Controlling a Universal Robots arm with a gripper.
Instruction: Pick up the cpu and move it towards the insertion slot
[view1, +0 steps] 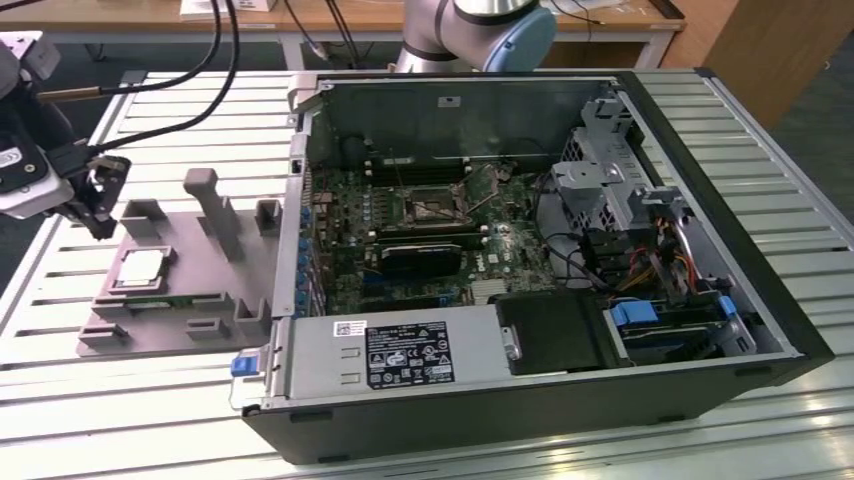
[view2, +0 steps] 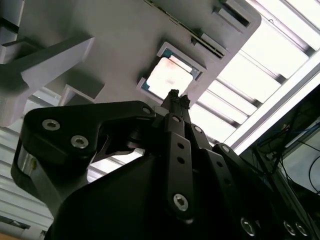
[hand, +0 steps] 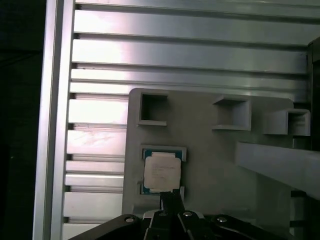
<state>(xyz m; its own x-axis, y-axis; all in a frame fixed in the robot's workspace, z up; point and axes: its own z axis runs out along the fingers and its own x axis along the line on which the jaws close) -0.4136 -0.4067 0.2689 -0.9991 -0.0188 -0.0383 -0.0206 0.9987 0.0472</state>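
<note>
In the exterior view the gripper hangs with its fingers together, holding nothing. The cpu lies near, at its 5 o'clock, flat in a recess of the grey fixture. It is square, with no long axis, and has a shiny silver top. The slot sits at the cpu's 3 o'clock, well apart.

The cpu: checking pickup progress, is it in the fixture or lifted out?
In: the cpu lies flat in the grey fixture, gripper apart.
</note>
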